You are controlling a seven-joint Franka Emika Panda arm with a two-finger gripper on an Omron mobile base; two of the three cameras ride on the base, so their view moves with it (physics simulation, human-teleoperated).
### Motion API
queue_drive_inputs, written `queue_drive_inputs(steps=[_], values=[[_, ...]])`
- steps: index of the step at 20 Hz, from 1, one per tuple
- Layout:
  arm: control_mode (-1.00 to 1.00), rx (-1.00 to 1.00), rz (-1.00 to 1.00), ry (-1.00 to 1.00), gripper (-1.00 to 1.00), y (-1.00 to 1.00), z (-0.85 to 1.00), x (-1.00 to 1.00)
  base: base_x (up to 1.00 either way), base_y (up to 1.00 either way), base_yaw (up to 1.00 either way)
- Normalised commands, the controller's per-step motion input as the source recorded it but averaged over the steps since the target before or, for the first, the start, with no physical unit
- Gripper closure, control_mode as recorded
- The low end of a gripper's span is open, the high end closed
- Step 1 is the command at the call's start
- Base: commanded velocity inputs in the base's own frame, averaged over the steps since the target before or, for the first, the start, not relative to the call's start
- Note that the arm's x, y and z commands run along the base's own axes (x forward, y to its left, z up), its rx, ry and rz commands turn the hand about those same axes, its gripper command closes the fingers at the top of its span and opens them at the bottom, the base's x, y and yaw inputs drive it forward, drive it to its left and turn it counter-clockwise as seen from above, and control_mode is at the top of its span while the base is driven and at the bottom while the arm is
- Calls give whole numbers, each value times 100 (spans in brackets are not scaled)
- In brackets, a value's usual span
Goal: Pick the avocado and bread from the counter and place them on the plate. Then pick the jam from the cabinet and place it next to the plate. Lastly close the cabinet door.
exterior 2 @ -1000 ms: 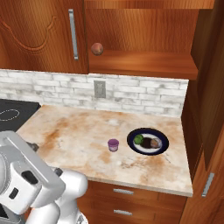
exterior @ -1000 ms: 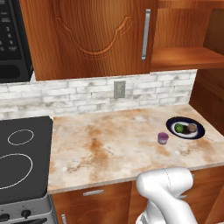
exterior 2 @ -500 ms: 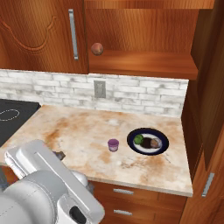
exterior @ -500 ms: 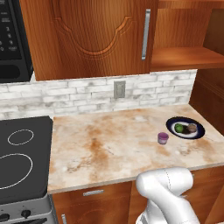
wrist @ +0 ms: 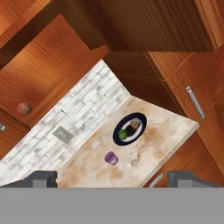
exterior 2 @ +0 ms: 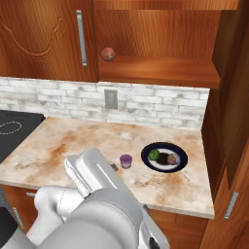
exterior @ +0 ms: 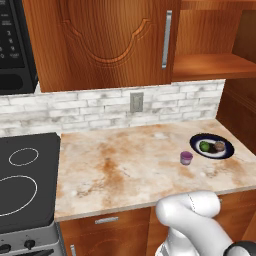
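Door closing looks to be the one step left, because the avocado (exterior 2: 153,155) and the bread (exterior 2: 170,158) lie together on the plate (exterior 2: 164,167), and the jam (exterior 2: 126,161) stands on the desk (exterior: 125,170) just beside the plate, apart from it, on its stove side.

The relation that matters is where the open cabinet door (exterior 2: 237,97) lies from the claw (wrist: 112,179). In the hand view the claw points down and forward at the desk from well above and behind it. The jam is almost straight ahead of the tips, the plate a little further ahead, and the open cabinet (exterior 2: 158,73) with its plank shelf is beyond them, higher up. The door seems to be the tall wooden panel at the right edge of the right base view; if so, it stands out toward the robot, to the right of the arm, with its long axis upright. I cannot say this for sure, because the panel is cut by the frame.

The two finger tips (wrist: 38,178) stand far apart at the bottom of the hand view with nothing between them, so the claw is spread and holds nothing.

The arm is folded back near the base, with its elbow raised over the front edge of the desk. I judge that the hand must swing right and rise to get behind the door edge. A reddish-brown ball (exterior 2: 108,54) sits on the shelf, well clear of the door's path.
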Motion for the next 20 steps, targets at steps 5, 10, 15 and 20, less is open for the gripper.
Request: queue_drive_inputs(steps=[5, 10, 15, 20], values=[[-100, -5, -3, 6, -100, -36, -5, 4, 0, 0, 0], [-100, 0, 0, -3, -100, 0, 3, 0, 0, 0, 0], [-100, -12, 0, -28, -100, -4, 4, -6, 0, 0, 0], [-100, -18, 0, -19, -100, -9, -7, 0, 0, 0, 0]])
